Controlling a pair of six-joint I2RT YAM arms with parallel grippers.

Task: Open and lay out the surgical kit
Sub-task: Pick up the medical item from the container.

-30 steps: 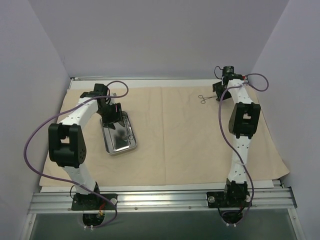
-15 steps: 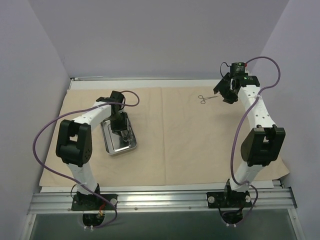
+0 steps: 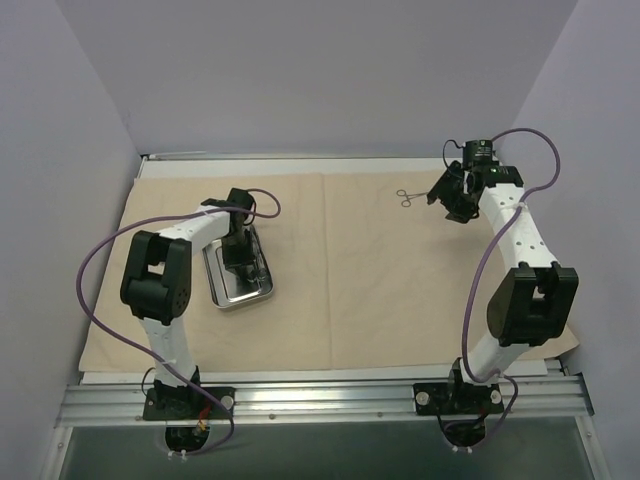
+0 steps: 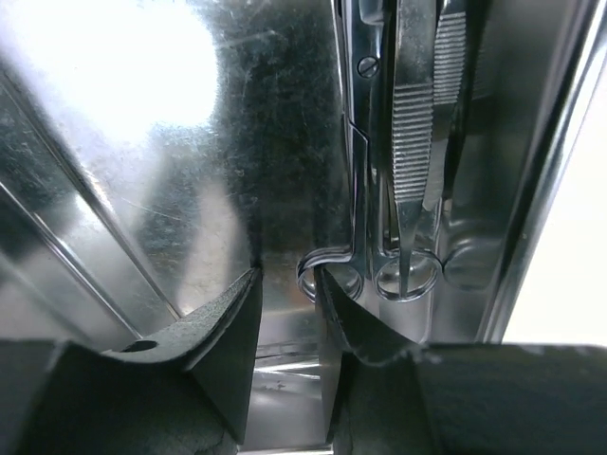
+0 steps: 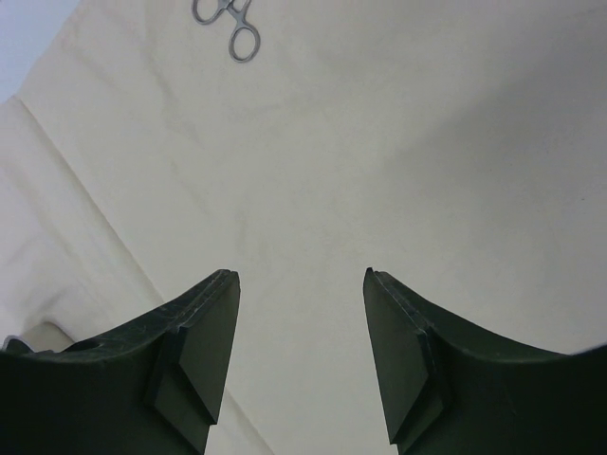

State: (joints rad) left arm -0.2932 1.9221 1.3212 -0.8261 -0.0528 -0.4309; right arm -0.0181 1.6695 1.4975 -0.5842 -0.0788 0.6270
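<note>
From the top view, the cloth wrap [image 3: 380, 280] lies spread flat over the surface [image 3: 350, 372], and the steel tray [image 3: 216, 288] sits on its left part. The left hand [image 3: 240, 256] reaches down inside the tray, so the left arm is plainly the nearer one for whatever lies in it. One pair of forceps [image 3: 408, 197] lies on the cloth at the far right, just to the left of the right hand [image 3: 455, 200], with its long axis running roughly left to right.

The left wrist view shows ring-handled scissors [image 4: 356, 171] and ribbed tweezers [image 4: 413, 123] packed side by side against the tray's right wall. Their long axes run straight away from the hand, with the rings at the near end. The nearest ring sits at the tip of the right-side finger [image 4: 356, 327], to the right of the gap. The fingers stand narrowly apart with tray floor showing between them; I cannot tell whether they pinch that ring.

In the right wrist view, the right hand is released, fingers wide over bare cloth. The forceps' rings [image 5: 232, 24] lie ahead and to the left, well apart from it.
</note>
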